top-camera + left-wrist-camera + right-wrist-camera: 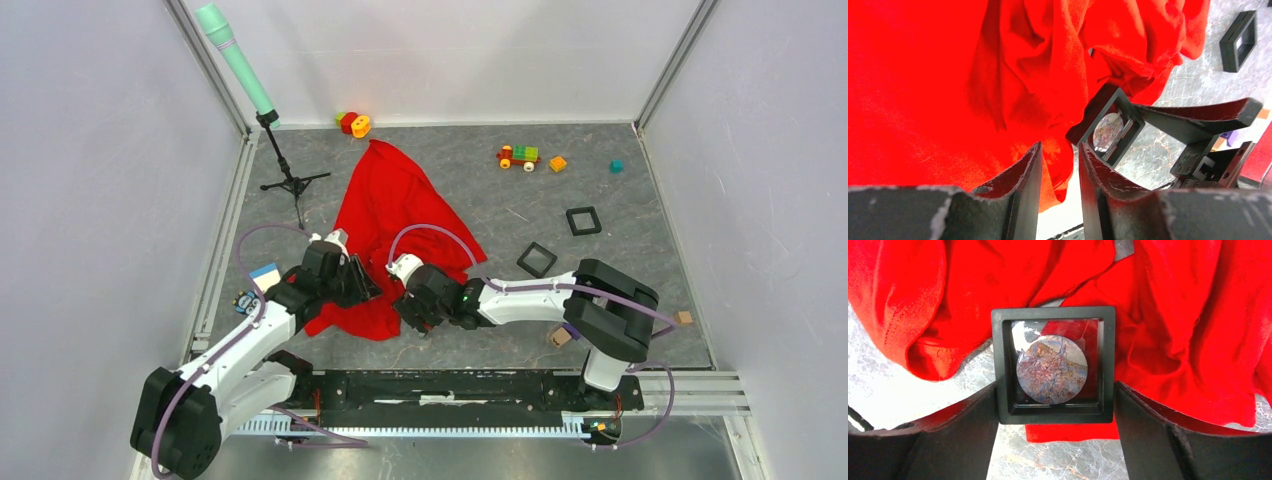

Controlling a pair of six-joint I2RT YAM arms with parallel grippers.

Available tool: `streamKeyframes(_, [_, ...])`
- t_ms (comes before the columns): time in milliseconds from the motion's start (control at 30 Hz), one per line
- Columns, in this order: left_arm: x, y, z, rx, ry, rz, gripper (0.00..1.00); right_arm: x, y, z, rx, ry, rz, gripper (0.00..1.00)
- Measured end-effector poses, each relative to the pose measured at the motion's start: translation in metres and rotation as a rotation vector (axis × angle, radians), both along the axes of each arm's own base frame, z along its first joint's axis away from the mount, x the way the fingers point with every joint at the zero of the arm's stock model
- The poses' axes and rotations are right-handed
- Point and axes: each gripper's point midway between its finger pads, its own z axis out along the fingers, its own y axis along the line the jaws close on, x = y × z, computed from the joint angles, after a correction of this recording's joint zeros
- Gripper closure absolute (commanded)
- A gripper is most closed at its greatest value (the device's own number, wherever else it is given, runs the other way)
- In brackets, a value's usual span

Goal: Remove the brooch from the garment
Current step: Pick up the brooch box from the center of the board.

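Observation:
The red garment (390, 200) lies crumpled on the grey table. The brooch (1052, 369) is a black square frame holding a round mottled disc, sitting at the garment's near edge. My right gripper (1055, 388) is closing on the frame, one finger on each side of it. The brooch also shows in the left wrist view (1108, 131), with a right finger (1198, 117) beside it. My left gripper (1059, 147) is nearly closed and empty, above the garment (923, 75) just left of the brooch. In the top view both grippers, left (362, 285) and right (403, 300), meet at the garment's near hem; the brooch is hidden there.
Two empty black square frames (583, 220) (537, 260) lie right of the garment. A microphone stand (290, 182) stands at the back left. A toy train (518, 156) and small blocks (557, 164) sit at the back. Wooden cubes (560, 337) lie near the right arm.

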Motion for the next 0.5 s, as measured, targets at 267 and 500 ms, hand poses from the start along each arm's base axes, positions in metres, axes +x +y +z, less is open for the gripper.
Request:
streamKeyframes(267, [0.014, 0.004, 0.000, -0.034, -0.028, 0.054, 0.62, 0.001, 0.001, 0.000, 0.001, -0.002, -0.003, 0.30])
streamKeyframes(500, [0.013, 0.012, -0.039, 0.001, 0.071, 0.101, 0.65, -0.002, -0.008, 0.017, 0.031, -0.014, -0.014, 0.31])
